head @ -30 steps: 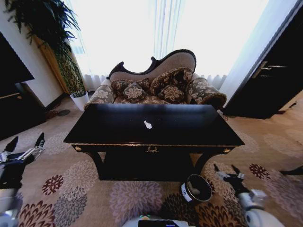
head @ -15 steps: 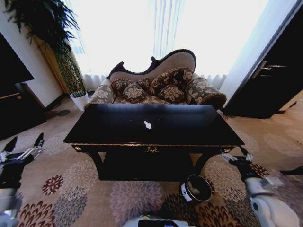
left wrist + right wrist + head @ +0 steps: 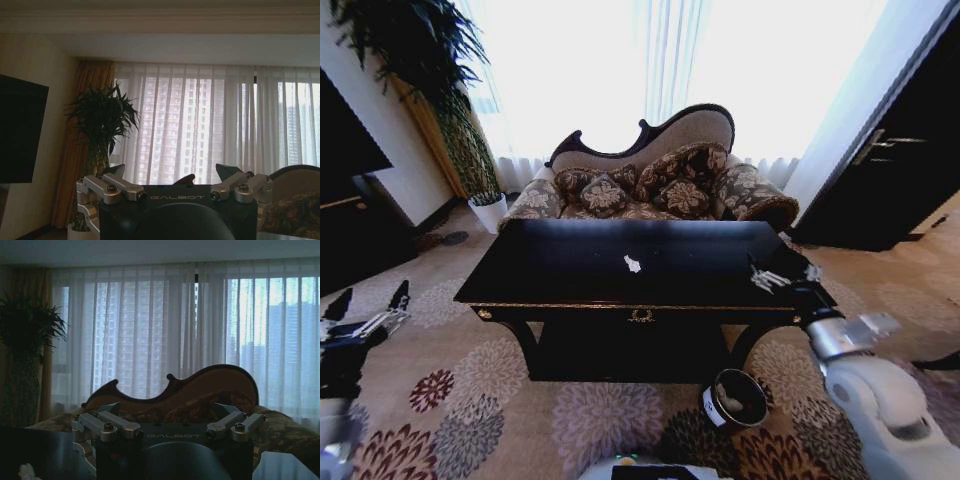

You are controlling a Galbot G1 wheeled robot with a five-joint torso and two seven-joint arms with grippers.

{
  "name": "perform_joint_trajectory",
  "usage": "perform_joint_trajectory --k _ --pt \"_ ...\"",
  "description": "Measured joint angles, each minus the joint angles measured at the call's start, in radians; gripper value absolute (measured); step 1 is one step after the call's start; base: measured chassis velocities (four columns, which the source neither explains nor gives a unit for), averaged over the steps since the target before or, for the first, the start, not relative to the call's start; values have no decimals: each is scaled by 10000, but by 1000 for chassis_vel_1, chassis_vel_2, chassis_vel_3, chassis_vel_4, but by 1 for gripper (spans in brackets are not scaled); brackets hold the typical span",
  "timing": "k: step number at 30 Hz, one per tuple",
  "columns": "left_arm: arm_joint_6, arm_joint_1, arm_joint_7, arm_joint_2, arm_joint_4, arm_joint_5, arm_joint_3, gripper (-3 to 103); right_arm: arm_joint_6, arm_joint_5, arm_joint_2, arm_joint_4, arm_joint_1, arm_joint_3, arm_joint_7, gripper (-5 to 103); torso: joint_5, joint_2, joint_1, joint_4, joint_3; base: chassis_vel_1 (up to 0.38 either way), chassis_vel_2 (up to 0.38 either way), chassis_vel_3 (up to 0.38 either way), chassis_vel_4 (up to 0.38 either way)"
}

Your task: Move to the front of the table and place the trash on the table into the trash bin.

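The black glossy table (image 3: 570, 285) stands right in front of me, its gold emblem facing me. One small crumpled white paper wad, the trash (image 3: 632, 264), lies near the middle of its top; it also shows as the wad (image 3: 27, 472) low in the right wrist view. The round dark trash bin (image 3: 735, 400) with a white label sits on the carpet below the table's right front. My right gripper (image 3: 780, 273) (image 3: 167, 412) hovers open over the table's right end, well right of the wad. Down at the left, beside the table, my left gripper (image 3: 367, 305) (image 3: 172, 172) is open and holds nothing.
A patterned sofa (image 3: 650, 185) with cushions stands behind the table under bright curtained windows. A tall plant (image 3: 420, 60) and a white pot (image 3: 488, 211) are at the back left, a black cabinet (image 3: 350, 235) at the left, a dark door (image 3: 895, 170) at the right. Patterned carpet surrounds the table.
My right arm has risen from just below table-top height near the bin to above the table's right end. The left arm has barely moved. The wad and bin are unmoved.
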Motion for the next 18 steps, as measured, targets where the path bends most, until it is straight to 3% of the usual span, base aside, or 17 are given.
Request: perform_joint_trajectory --k 3,9,10,14,15,18 --pt "0 -5 1 -31 -40 53 46 100 -51 20 -267 26 317 -560 99 100 -1 0 0 0 0 0 0 0 0" --pt "3 122 2 -89 -108 210 64 100 -177 -128 -1569 -592 2361 -3198 639 100 1 0 0 -1 0 0 0 0 0" --pt "3 122 2 -89 -108 210 64 100 -177 -128 -1569 -592 2361 -3198 639 100 1 0 0 -1 0 0 0 0 0" --pt "-4 223 7 -114 -60 278 -17 100 -209 -32 -2632 -1628 4621 -5274 841 100 1 -1 1 2 1 0 0 0 0" --pt "-4 223 7 -114 -60 278 -17 100 -209 -32 -2632 -1628 4621 -5274 841 100 1 -1 1 2 1 0 0 0 0" --pt "-16 290 11 -207 -6 403 -23 100 -267 30 -3195 -2427 6043 -6622 756 100 1 -1 1 0 1 0 0 0 0"
